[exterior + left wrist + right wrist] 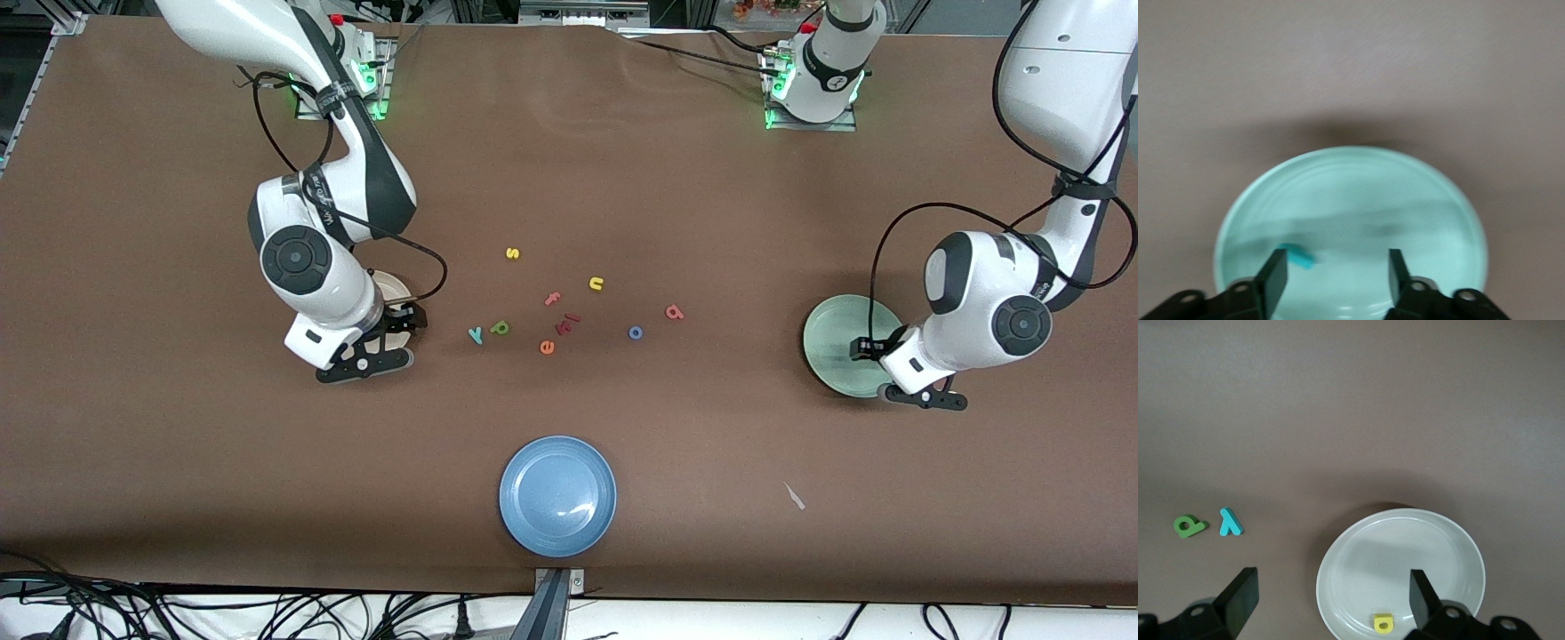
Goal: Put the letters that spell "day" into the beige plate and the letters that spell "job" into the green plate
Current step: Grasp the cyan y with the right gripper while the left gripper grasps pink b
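My left gripper (1336,277) stands open over the green plate (1358,193), and the teal j (1298,255) sits in that plate close beside one finger. My right gripper (1331,597) hangs open over the edge of the beige plate (1405,553), which holds the yellow d (1383,623). The green a (500,327) and the teal y (476,335) lie side by side on the table near the beige plate (389,286). The blue o (635,332) and the red b (674,312) lie mid-table, toward the green plate (836,329).
A yellow s (512,253), a yellow n (596,284), a pink f (553,299), a small red piece (569,322) and an orange e (547,347) are scattered mid-table. A blue plate (557,496) sits nearest the front camera.
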Robot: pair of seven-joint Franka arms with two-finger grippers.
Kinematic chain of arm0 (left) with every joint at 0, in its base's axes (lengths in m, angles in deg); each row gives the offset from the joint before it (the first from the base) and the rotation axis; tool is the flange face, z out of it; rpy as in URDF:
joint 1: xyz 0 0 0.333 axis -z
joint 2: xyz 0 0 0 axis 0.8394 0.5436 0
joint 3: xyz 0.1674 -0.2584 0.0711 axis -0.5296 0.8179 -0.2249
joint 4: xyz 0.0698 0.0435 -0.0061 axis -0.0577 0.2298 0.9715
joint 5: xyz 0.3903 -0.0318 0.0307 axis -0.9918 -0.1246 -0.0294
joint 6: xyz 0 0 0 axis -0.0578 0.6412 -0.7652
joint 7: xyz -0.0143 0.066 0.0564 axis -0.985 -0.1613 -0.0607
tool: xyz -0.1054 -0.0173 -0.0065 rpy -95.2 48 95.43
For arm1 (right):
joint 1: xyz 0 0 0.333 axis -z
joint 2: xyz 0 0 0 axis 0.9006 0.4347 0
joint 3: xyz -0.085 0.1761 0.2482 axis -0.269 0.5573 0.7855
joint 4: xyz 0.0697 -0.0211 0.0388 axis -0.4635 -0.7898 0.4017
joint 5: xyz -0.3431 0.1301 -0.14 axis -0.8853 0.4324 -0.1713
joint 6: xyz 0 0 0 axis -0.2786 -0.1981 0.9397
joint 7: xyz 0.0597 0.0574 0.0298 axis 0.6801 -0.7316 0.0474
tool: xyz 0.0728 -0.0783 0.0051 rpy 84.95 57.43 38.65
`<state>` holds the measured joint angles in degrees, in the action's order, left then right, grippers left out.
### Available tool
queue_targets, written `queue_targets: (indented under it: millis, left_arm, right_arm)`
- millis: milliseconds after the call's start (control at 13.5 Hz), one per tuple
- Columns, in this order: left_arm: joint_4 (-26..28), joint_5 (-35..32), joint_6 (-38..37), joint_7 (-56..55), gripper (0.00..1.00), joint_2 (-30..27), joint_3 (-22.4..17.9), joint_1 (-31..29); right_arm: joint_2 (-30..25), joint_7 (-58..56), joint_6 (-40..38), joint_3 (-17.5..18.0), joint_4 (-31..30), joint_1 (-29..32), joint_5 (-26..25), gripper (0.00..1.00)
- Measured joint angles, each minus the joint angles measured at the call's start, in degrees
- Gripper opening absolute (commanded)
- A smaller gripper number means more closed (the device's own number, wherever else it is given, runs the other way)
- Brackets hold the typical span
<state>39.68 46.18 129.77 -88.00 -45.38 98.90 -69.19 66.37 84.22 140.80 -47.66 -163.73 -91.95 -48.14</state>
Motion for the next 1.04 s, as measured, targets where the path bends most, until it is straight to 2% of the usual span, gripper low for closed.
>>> queue_targets:
  millis: [296, 444, 1036]
  left_arm:
    - [0.2, 0.0, -0.5, -21.7, 1.0, -0.2, 11.6, 0.9]
    - [0.6, 0.0, -0.8, -34.5, 1.0, 0.3, 15.1, 3.2]
    - [0.5, 0.0, 0.1, -72.8, 1.0, 4.5, 15.3, 12.1]
  right_arm:
    - [0.5, 0.0, -0.1, 0.0, 0.3, 0.0, 0.0, 1.0]
    - [0.7, 0.0, -0.1, 0.0, 0.3, 0.0, 0.0, 1.0]
    - [1.3, 0.0, -0.1, 0.9, 0.4, -0.2, 0.0, 1.0]
